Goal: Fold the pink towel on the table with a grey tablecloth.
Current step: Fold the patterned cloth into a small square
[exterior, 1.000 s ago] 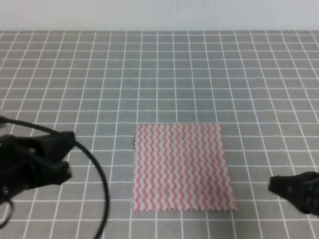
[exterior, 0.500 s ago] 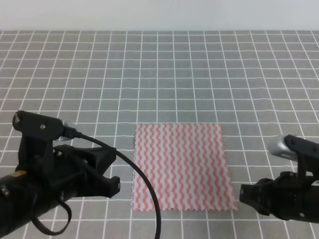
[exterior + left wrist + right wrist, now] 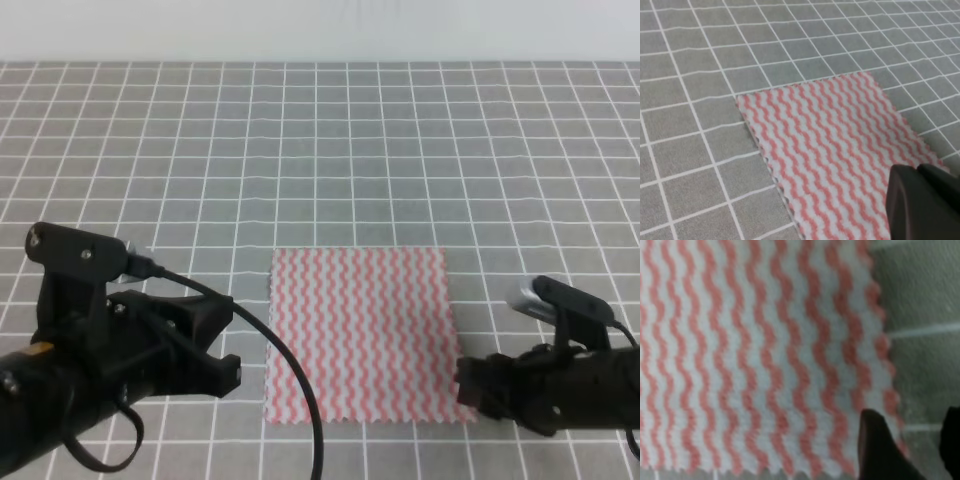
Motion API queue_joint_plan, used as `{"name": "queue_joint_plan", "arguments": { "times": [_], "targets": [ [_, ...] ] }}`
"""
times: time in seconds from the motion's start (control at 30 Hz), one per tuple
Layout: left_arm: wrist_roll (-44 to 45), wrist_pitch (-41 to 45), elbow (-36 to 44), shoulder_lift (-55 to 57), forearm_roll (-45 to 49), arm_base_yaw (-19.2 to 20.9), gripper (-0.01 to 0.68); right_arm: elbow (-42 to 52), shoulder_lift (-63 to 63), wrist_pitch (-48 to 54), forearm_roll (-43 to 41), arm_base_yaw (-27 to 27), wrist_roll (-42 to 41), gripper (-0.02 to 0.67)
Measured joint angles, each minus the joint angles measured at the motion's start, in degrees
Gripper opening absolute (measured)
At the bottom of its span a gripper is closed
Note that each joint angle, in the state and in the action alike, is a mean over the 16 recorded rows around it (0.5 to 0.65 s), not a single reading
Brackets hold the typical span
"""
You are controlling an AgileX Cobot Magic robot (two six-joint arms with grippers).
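Grey-grid desk point(image 3: 400, 140), pink towel point(image 3: 362, 335) flat near front centre. Left gripper point(image 3: 215, 345) just left of towel, jaw state unclear. Right gripper point(image 3: 912, 450) at towel's near-right corner, jaws apart, holding nothing.

Table with a grey tablecloth point(image 3: 350, 150) lies open beyond the pink towel point(image 3: 362, 330)
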Motion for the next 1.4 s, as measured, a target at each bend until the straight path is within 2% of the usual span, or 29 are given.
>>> {"name": "queue_joint_plan", "arguments": {
  "times": [0.33,0.87,1.4],
  "targets": [
    [0.07,0.33,0.01,0.1,-0.04,0.0,-0.003,-2.82,3.94,2.94,-0.54,-0.06,-1.01,0.269],
    [0.22,1.31,0.01,-0.07,-0.02,0.0,-0.003,-3.32,-0.97,10.03,-5.05,-3.77,-1.11,0.251],
    [0.59,1.56,0.02,-0.04,0.0,0.0,-0.003,-3.27,1.7,11.77,-3.89,-4.74,-1.46,0.25]
  ]
}}
